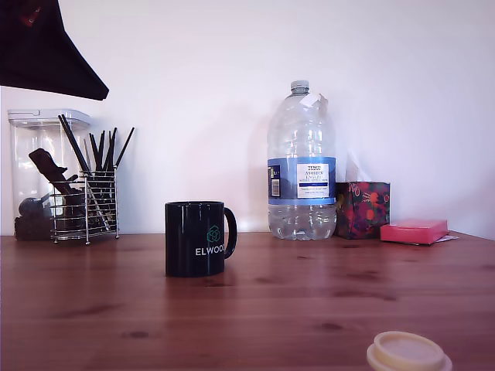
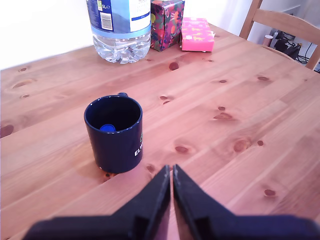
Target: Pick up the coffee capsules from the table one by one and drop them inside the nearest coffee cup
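- Pincer (image 2: 171, 172): clenched, its two dark fingers pressed tip to tip with nothing between them; in the wrist view it hangs above bare wood just short of the mug.
- Coffee cup (image 1: 196, 238): glossy black, upright on the worktop (image 1: 309, 294), handle toward the exterior view's right, white lettering facing the camera.
- Inside the cup, wrist view: one small blue round object (image 2: 107, 128) lying on the bottom; what it is cannot be told.
- Coffee capsule (image 1: 408, 352): cream, flat rim up, at the bottom edge of the exterior view toward its right, well apart from the cup and partly cut off.
- Behind the cup: large clear water bottle (image 1: 301, 166), patterned tissue box (image 1: 362, 209) just beside it, pink pack (image 1: 414, 230) farther right.
- Exterior view's left: wire utensil caddy (image 1: 87, 202) with dark sticks, clear lidded container (image 1: 39, 166) behind it.
- Wooden chair (image 2: 282, 27) at the worktop's far corner, wrist view.
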{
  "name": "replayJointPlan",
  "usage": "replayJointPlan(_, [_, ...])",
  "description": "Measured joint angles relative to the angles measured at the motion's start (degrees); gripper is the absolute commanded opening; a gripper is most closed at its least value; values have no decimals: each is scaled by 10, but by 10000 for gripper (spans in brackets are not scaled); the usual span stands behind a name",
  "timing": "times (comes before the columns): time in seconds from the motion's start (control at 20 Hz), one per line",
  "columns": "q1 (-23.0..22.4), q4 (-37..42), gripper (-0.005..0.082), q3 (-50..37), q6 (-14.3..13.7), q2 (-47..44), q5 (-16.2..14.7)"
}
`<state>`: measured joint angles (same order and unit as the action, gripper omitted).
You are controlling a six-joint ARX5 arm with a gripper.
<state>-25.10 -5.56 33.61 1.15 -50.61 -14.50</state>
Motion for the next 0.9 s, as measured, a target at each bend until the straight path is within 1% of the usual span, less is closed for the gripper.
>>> replayJointPlan(0.05, [0,3,-19,0,13,0,-17])
replayJointPlan(0.1, [0,7,-19,0,19,0,-27])
replayJointPlan(0.15, [0,9,-19,0,21,0,-31])
replayJointPlan(0.4, [0,14,-19,0,24,0,-33])
replayJointPlan(0.5, [-2,43,-19,0,24,0,-34])
replayJointPlan(0.55, [-5,62,-19,0,21,0,-39])
replayJointPlan(0.7, [-34,110,-19,0,5,-5,-78])
replayJointPlan(0.8, [-53,136,-19,0,-9,-26,-109])
replayJointPlan(0.9, [-78,150,-19,0,-25,-59,-127])
